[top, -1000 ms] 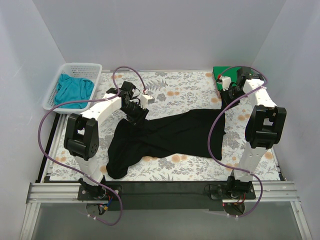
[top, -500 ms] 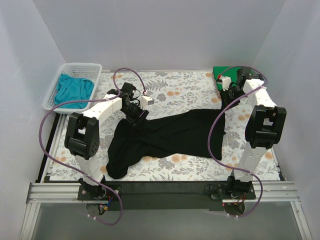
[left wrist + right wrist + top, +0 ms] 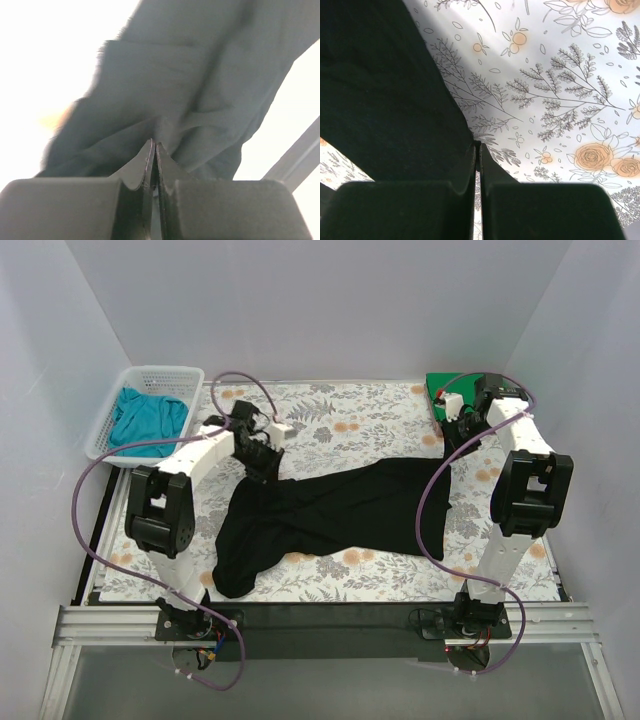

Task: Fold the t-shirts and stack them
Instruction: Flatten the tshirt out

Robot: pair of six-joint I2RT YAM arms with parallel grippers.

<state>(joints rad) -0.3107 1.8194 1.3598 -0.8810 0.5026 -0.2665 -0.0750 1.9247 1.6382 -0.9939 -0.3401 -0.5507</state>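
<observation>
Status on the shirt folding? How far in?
Done: stack begun; the green shirt lies on a reddish-brown one at the far right corner, fold unclear. In hand: left gripper shut on the black shirt, spread unfolded; right gripper shut at its edge. Left: fold it, then the teal shirt crumpled in the basket.
</observation>
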